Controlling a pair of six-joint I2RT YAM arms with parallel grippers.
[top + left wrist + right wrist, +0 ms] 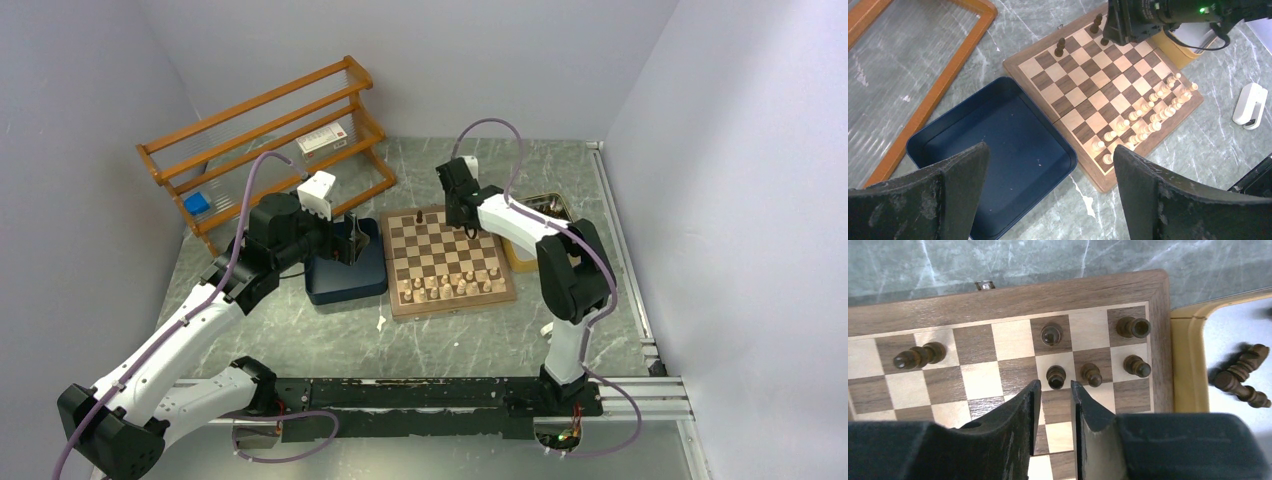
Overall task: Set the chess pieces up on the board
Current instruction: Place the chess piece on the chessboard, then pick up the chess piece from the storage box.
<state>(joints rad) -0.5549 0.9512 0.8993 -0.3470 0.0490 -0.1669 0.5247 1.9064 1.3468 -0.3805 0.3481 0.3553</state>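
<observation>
The board [455, 308] lies mid-table, with cream chessmen [450, 286] in two rows along its near side. Several dark brown chess pieces [1091, 374] stand near the far right corner of the board [1013, 297], and one [920, 355] stands further left. My right gripper [1054, 387] hovers there, open a little, its fingertips on either side of a dark pawn [1056, 376] without holding it. More dark pieces [1240, 376] lie in the yellow tray [1190, 355]. My left gripper [1050, 149] is wide open and empty above the blue tray [948, 130].
An orange wooden rack [270, 130] stands at the back left. The yellow tray [520, 255] sits against the board's right edge and the blue tray [345, 280] against its left. A small white object [1250, 105] lies on the marble table near the board's front right.
</observation>
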